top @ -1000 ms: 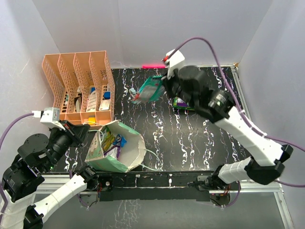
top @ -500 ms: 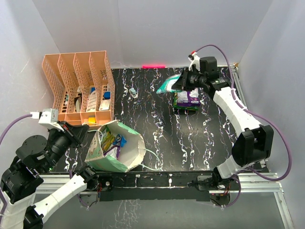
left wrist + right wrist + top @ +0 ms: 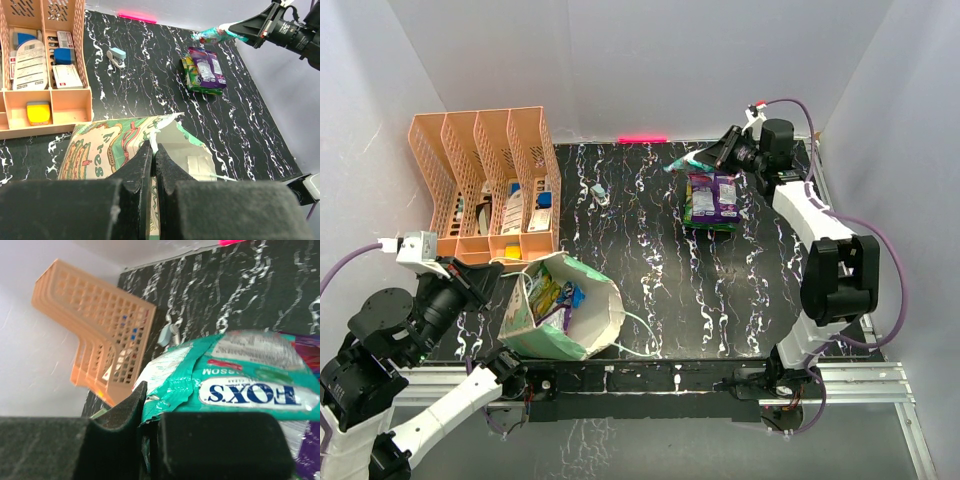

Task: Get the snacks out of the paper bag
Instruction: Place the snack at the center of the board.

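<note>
The paper bag (image 3: 582, 322) lies tilted at the front left, mouth up, with several snack packets (image 3: 552, 296) inside. My left gripper (image 3: 503, 287) is shut on the bag's string handle, fingers pressed together on it in the left wrist view (image 3: 153, 148). My right gripper (image 3: 720, 153) is shut on a teal snack packet (image 3: 686, 162), held well above the table's back right; the packet fills the right wrist view (image 3: 235, 385). A purple packet (image 3: 719, 195) lies on a green-and-white one (image 3: 698, 217) below it.
An orange file rack (image 3: 485, 180) with small items stands at the back left. A small pale stapler-like item (image 3: 597, 190) lies beside it. A pink strip (image 3: 642, 139) marks the table's back edge. White walls close in on three sides.
My right arm has swung from the table's back middle to the back right with the teal packet, coming down above the purple packet. The left gripper and bag have stayed put.
</note>
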